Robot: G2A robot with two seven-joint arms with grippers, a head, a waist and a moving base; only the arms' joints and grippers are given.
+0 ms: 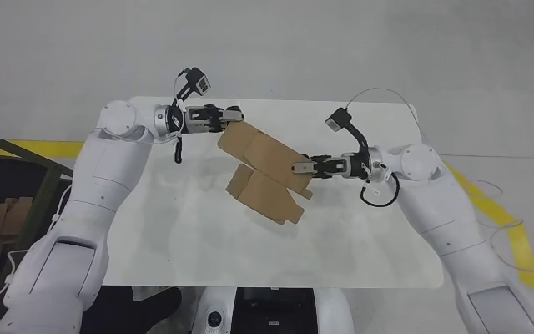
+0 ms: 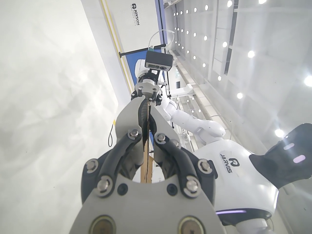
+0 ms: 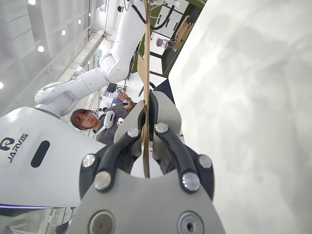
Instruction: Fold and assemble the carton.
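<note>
The table (image 1: pixel 167 242) is white with rounded corners. The carton (image 1: pixel 260 154) is over its middle, a little toward the far edge. It is flattened brown cardboard and not yet opened into a box. Its nearer panel points toward the near edge and has short flaps at its ends. I cannot tell whether this panel rests on the table or hangs just above it. The farther panel spans from one gripper to the other.

The right gripper (image 1: pixel 299 167) is at the carton's right side, between the table's middle and its right edge, with its arm coming in from the right. It is clamped on the cardboard there. In the right wrist view the carton (image 3: pixel 147 49) runs edge-on straight between the fingers (image 3: pixel 168 115), which press on both faces at the right gripper (image 3: pixel 145 102). The sheet continues from there to the other arm's gripper.

Farthest off, close to the table's far edge and left of its middle, the left gripper (image 1: pixel 232 117) pinches the carton's far left corner. In the left wrist view the thin brown edge of the carton (image 2: pixel 146 158) passes between the fingers (image 2: pixel 126 120). The jaws of the left gripper (image 2: pixel 145 103) are closed tight on the cardboard.

Beyond the table's left edge a yellow floor line (image 1: pixel 42 149) crosses the grey floor.
</note>
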